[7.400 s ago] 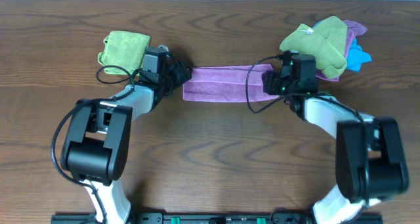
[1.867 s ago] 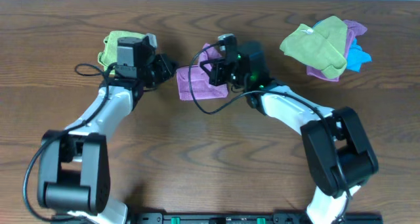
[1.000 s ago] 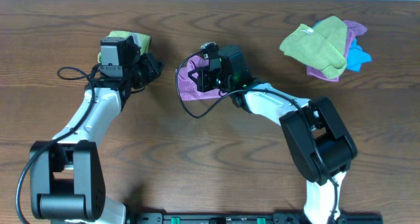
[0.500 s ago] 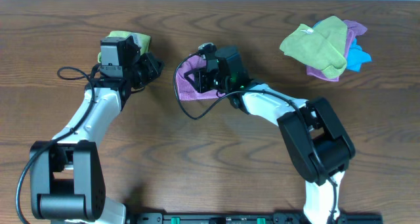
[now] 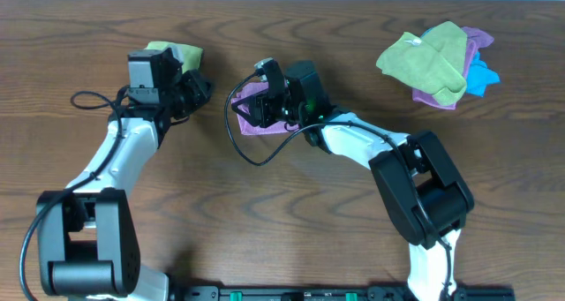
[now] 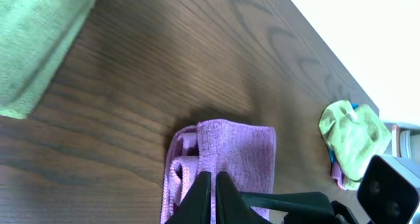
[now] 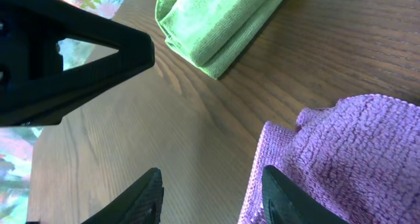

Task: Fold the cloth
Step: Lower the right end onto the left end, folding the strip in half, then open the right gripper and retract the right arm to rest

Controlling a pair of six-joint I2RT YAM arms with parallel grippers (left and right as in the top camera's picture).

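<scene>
Our right claw [image 7: 211, 178] hangs half open above the folded cloth [image 7: 341, 158] on the table, gripping nothing, likely letting the fold settle. Our left claw [image 6: 211, 188], pinched shut and empty, waits by the green towel [image 5: 184, 53], out of the way.

The cloth [image 7: 354, 158] is lilac microfibre with a fuzzy, matt pile. The tabletop [image 5: 282, 221] is dark wood with plainly visible grain and a soft sheen. The folded green cloth [image 7: 220, 23] looks equally nappy. The fingers [image 7: 141, 201] of the right hand [image 7: 210, 194] are matt black plastic.
</scene>
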